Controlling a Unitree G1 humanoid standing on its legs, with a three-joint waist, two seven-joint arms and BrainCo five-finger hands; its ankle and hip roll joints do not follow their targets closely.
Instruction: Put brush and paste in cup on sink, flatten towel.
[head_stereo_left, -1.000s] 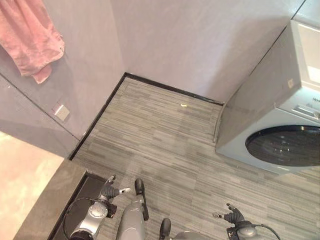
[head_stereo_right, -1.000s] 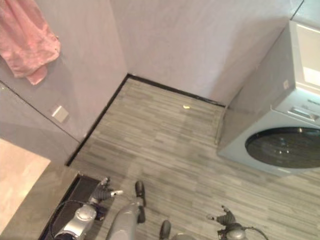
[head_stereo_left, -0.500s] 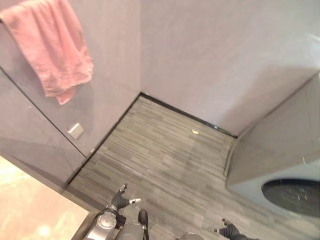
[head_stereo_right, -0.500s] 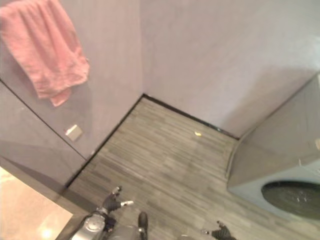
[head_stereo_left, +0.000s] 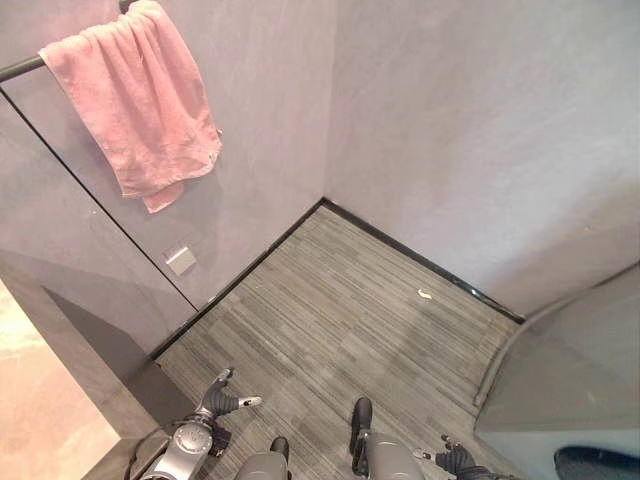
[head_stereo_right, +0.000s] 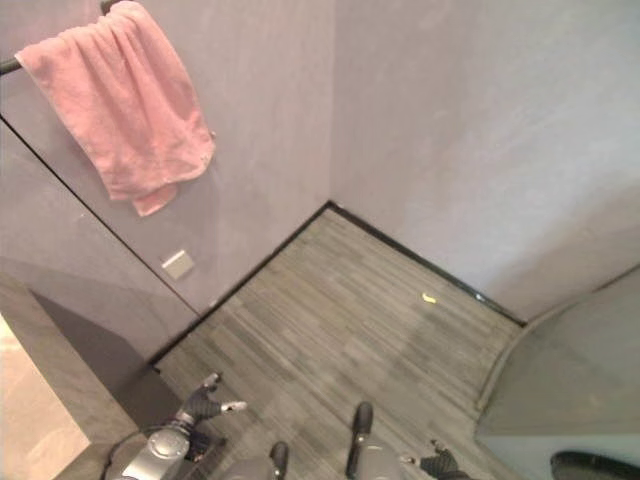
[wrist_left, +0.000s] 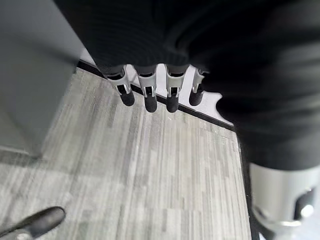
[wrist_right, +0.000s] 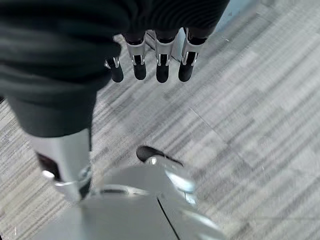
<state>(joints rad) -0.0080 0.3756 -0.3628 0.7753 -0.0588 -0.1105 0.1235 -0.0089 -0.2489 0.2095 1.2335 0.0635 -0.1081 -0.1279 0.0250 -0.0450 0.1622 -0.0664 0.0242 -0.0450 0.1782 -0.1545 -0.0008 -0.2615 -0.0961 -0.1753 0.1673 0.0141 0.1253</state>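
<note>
— What has changed since a second ago?
— Both hands have moved, and the camera has swung up and left: the pink towel (head_stereo_left: 140, 100) now shows whole, draped bunched over a dark rail (head_stereo_left: 20, 69) on the wall.
— And the hands?
— Left robot hand (wrist_left: 150, 90) and right robot hand (wrist_right: 155, 62) hang over the striped floor (head_stereo_left: 350, 330), fingers relaxed, holding nothing.
— Any writing?
— None readable.

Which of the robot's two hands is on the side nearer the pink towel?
The left hand, low near the wall where the pink towel hangs over a rail; the right hand is across the floor by the washing machine.
</note>
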